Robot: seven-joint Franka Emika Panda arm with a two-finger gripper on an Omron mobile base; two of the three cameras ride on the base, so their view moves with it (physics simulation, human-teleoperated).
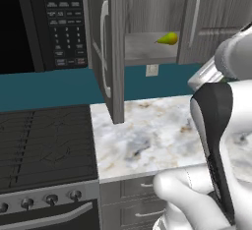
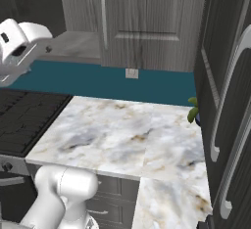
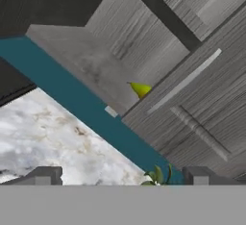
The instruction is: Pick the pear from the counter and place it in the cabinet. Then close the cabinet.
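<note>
Pear (image 1: 168, 39) lies inside the cabinet (image 1: 152, 52) on its floor, so placing looks done. Our fingers (image 3: 43, 176) are spread apart, empty. Next: swing the left door (image 1: 110, 47) shut.

I see the yellow-green pear (image 1: 168, 39) lying on its side inside the cabinet (image 1: 147, 49), left door open, at one o'clock above the bare marble counter (image 1: 147, 135).

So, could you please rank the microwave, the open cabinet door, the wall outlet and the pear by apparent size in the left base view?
1. microwave, cut off by the frame
2. open cabinet door, nearer the camera
3. pear
4. wall outlet, close to the pear in size
</note>
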